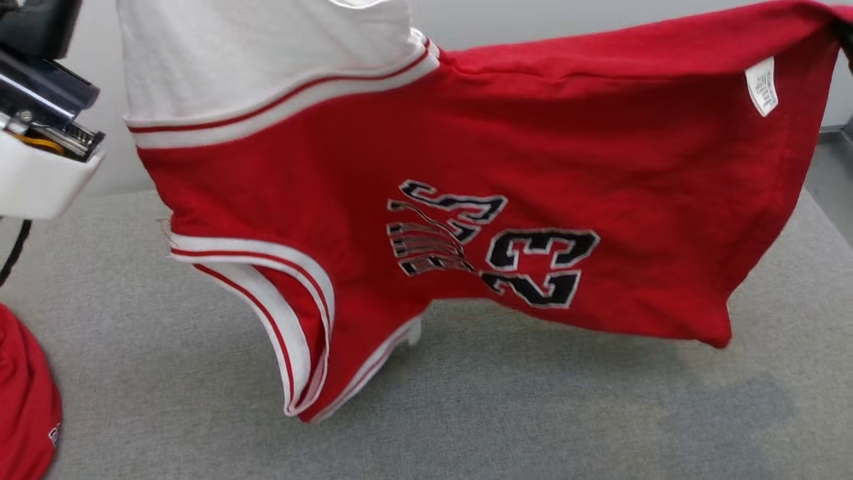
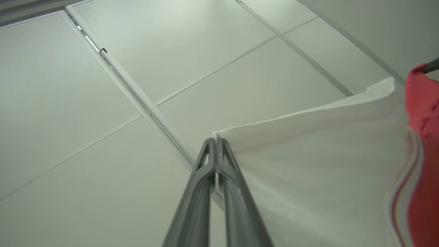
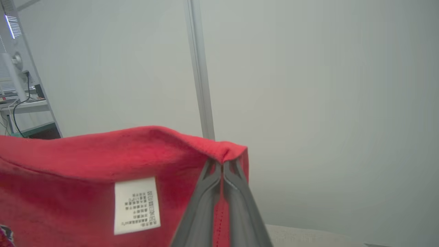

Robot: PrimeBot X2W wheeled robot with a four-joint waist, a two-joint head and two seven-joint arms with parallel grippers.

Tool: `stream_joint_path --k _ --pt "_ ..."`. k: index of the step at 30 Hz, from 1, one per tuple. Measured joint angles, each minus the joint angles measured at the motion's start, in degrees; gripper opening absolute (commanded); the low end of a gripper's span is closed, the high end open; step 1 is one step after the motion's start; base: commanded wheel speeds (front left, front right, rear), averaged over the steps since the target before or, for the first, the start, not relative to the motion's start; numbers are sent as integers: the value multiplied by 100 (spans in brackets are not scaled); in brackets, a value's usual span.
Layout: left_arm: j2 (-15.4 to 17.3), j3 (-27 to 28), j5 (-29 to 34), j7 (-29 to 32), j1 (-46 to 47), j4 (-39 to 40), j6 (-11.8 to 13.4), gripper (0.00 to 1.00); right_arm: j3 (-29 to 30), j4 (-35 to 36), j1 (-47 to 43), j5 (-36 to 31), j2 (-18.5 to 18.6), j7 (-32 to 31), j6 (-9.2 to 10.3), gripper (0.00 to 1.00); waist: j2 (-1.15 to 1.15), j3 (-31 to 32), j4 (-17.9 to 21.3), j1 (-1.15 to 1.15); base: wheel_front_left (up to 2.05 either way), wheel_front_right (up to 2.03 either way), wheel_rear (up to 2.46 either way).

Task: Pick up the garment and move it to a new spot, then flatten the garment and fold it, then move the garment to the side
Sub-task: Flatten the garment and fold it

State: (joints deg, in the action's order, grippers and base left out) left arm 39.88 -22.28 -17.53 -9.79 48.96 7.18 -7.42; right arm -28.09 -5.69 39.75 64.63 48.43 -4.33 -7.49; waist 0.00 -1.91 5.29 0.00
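Observation:
The garment hangs stretched between my two grippers above the grey padded table. It is red with a white sleeve, red-and-white striped trims, a small white label and sideways black "23" numbers. Its lowest striped edge hangs free above the table. My left gripper is shut on the edge of the white sleeve, pointing up at ceiling panels. My right gripper is shut on a red corner of the garment, just above the label.
Another red cloth lies at the table's left front edge. My left arm's white and dark wrist fills the upper left of the head view. A pale wall stands behind the table, and a desk with cables is off to one side.

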Motion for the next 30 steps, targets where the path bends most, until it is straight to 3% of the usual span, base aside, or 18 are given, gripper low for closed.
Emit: stream_joint_path --k 3,7,11,16,17,18,19,24,30 --pt "220 -690 -662 379 179 -311 -1 0 -209 -223 119 -47 11 -643 0 0 0 -51 135 0 0 0 0" --pt "424 -1245 -1252 443 185 -706 -4 0 -541 -567 186 -630 -77 -1111 0 0 0 -274 222 0 0 0 0" --pt "399 -1568 -1438 100 -35 -1157 -4 0 -746 -1067 -115 -757 -690 -1228 0 0 0 -588 249 0 0 0 0" --pt "194 -1954 -1559 -230 -218 -1514 -5 0 -760 -1712 -295 -790 -1362 -711 -1 0 0 -1036 210 0 0 0 0" --pt "166 -2018 -1550 -276 -224 -1589 -5 0 -755 -1874 -300 -827 -1459 -568 -1 29 0 -1130 193 0 0 0 0" --pt "127 -2065 -1526 -319 -224 -1673 -5 0 -730 -2028 -299 -847 -1563 -394 0 49 0 -1218 175 0 0 0 0" --pt "83 -2113 -1496 -359 -219 -1755 -5 0 -692 -2206 -286 -913 -1659 -210 0 100 0 -1304 154 0 0 0 0" --pt "-299 -2020 -1202 -504 -18 -2174 73 0 -543 -2885 -178 -1465 -1825 858 0 100 0 -1719 -33 0 0 0 0" --pt "-511 -1674 -911 -527 -15 -2208 89 0 -735 -2769 -547 -1691 -1804 1091 -1 100 0 -1992 -171 0 0 0 0"
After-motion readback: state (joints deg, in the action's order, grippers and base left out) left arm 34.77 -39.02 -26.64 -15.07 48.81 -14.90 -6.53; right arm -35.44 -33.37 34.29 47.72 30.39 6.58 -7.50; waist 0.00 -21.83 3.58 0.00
